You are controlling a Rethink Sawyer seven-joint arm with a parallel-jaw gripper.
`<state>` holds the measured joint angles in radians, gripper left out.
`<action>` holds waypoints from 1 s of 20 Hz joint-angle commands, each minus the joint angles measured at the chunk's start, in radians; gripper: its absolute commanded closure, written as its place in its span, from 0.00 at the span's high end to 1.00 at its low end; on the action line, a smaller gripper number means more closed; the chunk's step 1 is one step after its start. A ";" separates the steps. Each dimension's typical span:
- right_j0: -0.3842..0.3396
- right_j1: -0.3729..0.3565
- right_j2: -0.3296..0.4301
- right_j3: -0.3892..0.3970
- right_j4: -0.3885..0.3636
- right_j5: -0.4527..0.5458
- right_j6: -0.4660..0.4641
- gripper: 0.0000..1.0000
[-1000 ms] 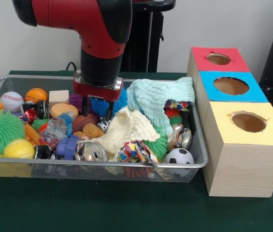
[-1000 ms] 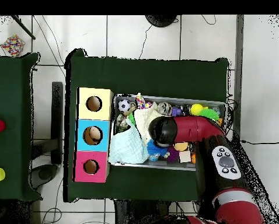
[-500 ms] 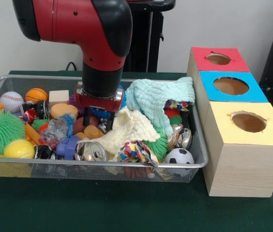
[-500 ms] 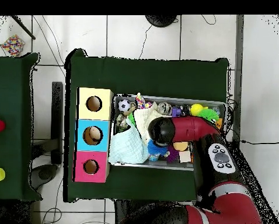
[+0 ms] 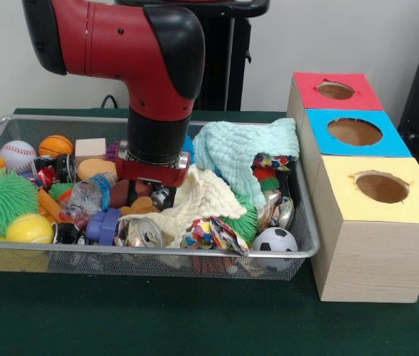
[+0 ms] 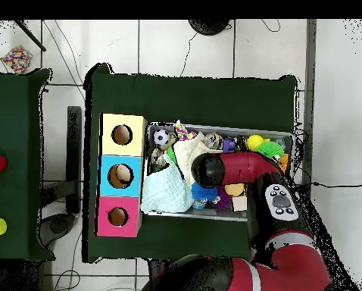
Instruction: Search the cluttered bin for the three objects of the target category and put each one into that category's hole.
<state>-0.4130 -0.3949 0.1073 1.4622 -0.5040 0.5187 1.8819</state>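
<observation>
Blue fuzzy puffball [image 6: 201, 195] just showing in overhead view beside pale-blue cloth [image 5: 246, 152] in wire bin [image 5: 194, 252], gripper [image 5: 152, 194] sunk among clutter beside it, finger state hidden.

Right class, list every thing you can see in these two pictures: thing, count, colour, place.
Silver wire mesh basket: one, on the green table.
Wooden box with round holes: one; red-surround hole farthest from the camera, blue-surround hole middle, yellow-surround hole nearest.
Mint waffle cloth: one, basket's right part.
Cream cloth: one, basket centre.
Green spiky balls: two, one at basket's left, one right of centre by the cream cloth.
Baseball: one, white, far left corner.
Small basketball: one, orange, beside the baseball.
Soccer ball: one, black and white, front right.
Drink can: one, silver, front.
Red and black arm: one; end effector down among the clutter.
</observation>
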 commanded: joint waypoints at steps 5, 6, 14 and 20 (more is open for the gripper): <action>0.027 0.084 -0.026 -0.074 -0.003 -0.135 0.131 1.00; 0.029 0.093 -0.027 -0.086 -0.006 -0.136 0.122 1.00; -0.027 0.070 0.027 -0.041 0.049 -0.247 0.151 1.00; -0.081 -0.033 0.101 0.067 0.098 -0.271 0.141 1.00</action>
<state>-0.4418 -0.3756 0.0898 1.4835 -0.4707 0.4024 1.8819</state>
